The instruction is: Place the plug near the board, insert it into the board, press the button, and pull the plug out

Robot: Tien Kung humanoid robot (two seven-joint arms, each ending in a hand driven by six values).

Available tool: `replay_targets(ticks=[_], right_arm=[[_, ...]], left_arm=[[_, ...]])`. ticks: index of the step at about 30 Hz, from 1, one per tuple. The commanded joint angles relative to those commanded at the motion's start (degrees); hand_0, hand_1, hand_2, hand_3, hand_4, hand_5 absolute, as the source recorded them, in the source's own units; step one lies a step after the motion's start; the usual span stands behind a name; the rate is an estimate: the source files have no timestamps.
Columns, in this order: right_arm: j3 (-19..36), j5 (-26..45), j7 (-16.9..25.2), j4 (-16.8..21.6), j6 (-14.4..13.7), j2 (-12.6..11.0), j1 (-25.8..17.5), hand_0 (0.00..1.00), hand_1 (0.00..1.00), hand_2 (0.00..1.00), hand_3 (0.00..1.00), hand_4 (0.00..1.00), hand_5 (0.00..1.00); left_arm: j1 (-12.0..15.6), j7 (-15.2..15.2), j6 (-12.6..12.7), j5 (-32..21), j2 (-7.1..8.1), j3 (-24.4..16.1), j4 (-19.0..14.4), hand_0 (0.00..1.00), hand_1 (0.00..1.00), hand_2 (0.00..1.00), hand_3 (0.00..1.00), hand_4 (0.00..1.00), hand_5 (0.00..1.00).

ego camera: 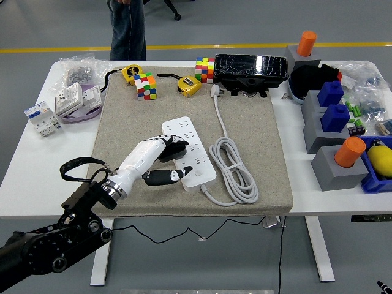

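Left hand (160, 160) clamped on the black plug (173, 150), plug sitting over the white power strip (188, 153).

Fingers curled around the plug from the left, thumb low against the strip's left edge; can't tell if the pins are seated. Strip lies diagonally on the grey mat (122, 122), its coiled grey cable (233, 168) just right of it. Two Rubik's cubes (145, 85) and two yellow tape measures (188, 85) along the mat's far edge. Person's legs (127, 27) at the far side.

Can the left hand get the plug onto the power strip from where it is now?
Probably yes: the left hand holds the black plug right over the white power strip, with nothing between them.
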Motion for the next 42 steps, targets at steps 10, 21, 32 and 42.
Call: replay_targets(ticks=[10, 21, 32, 42], right_arm=[[-0.2, 0.1, 0.0, 0.0, 0.0, 0.1, 0.0, 0.528, 0.624, 0.606, 0.547, 0.883, 0.406], [0.1, -0.1, 0.0, 0.1, 0.0, 0.0, -0.1, 0.529, 0.624, 0.607, 0.547, 0.883, 0.406], [-0.3, -0.1, 0.0, 0.1, 0.0, 0.0, -0.2, 0.528, 0.624, 0.607, 0.547, 0.883, 0.406], [-0.2, -0.2, 0.0, 0.1, 0.0, -0.1, -0.3, 0.528, 0.623, 0.606, 0.547, 0.883, 0.406]], left_arm=[[-0.6, 0.6, -0.4, -0.7, -1.25, 0.2, 1.6, 0.830, 0.822, 0.787, 0.721, 0.774, 0.480], [-0.2, -1.7, 0.3, -2.0, -0.74, -1.4, -2.6, 0.824, 0.812, 0.779, 0.719, 0.781, 0.481], [1.5, 1.4, -3.8, -3.5, 1.75, -3.5, -12.1, 0.706, 0.708, 0.715, 0.718, 0.787, 0.479], [1.9, 13.3, -15.3, 0.6, 3.63, -3.7, -18.6, 0.114, 0.068, 0.162, 0.796, 0.825, 0.361]])
